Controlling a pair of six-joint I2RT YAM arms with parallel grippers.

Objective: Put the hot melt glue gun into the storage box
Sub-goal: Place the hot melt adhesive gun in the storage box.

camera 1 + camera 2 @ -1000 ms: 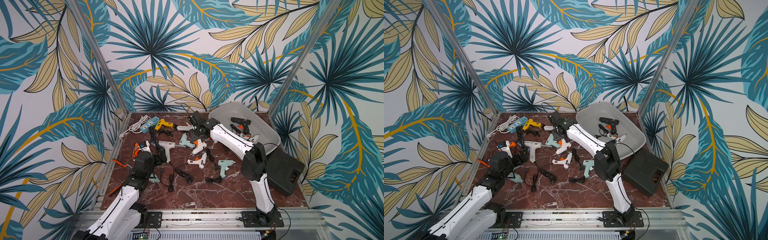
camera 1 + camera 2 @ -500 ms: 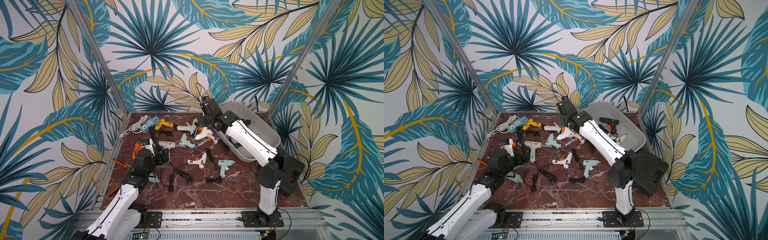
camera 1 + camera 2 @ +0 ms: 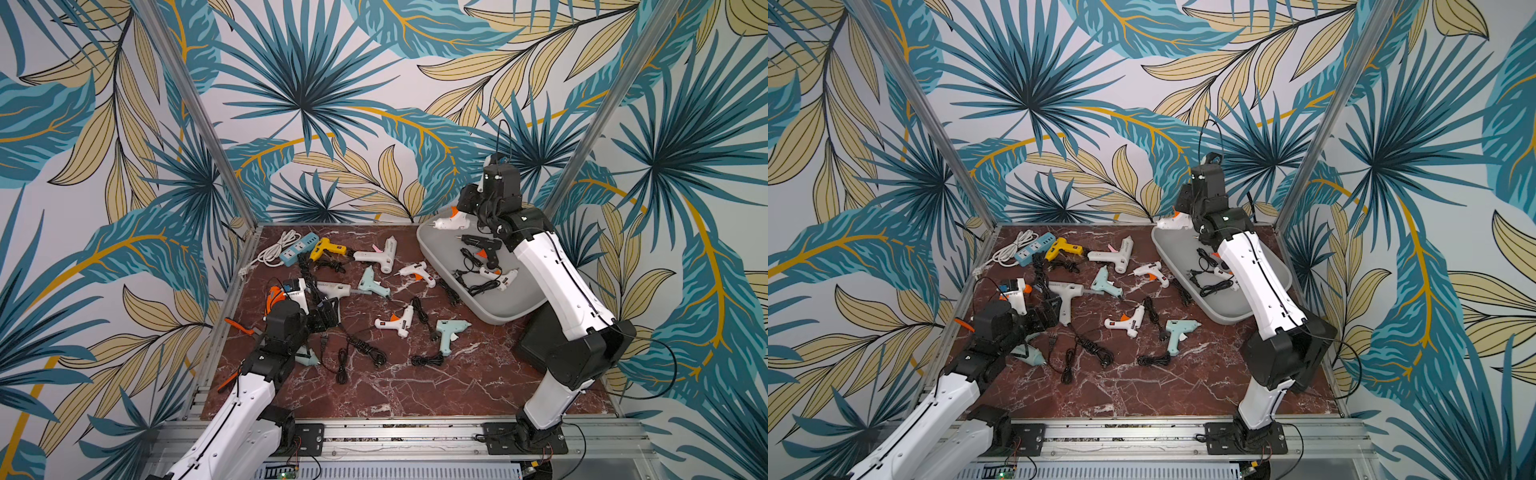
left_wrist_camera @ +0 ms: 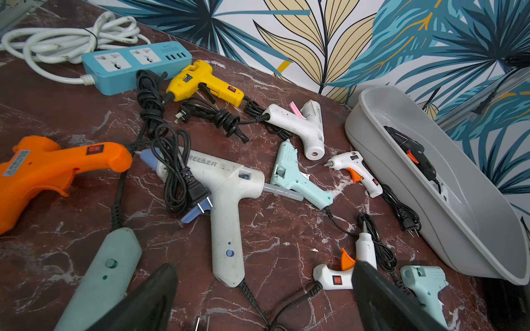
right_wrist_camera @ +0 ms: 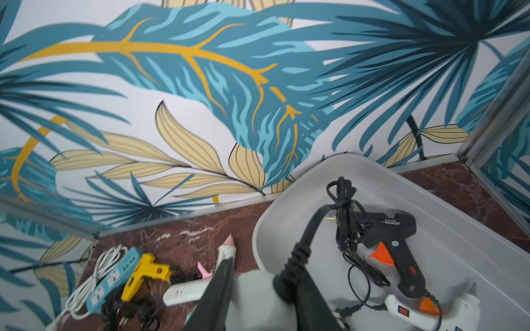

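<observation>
My right gripper is shut on a white hot melt glue gun with an orange trigger, high over the far left corner of the storage box. In the right wrist view the gun's pale handle sits between the black fingers, and its black cord rises over the box. A black glue gun and a small white one lie inside. My left gripper is open, well above the table near a big white glue gun, holding nothing.
Several more glue guns and coiled cords are scattered over the marble table: yellow, orange, mint. A blue power strip lies at the back left. A black case lies behind the right arm's elbow.
The right arm has lifted the white glue gun off the middle of the table and swung it right and up, over the box's far corner. The left arm has hardly moved.
</observation>
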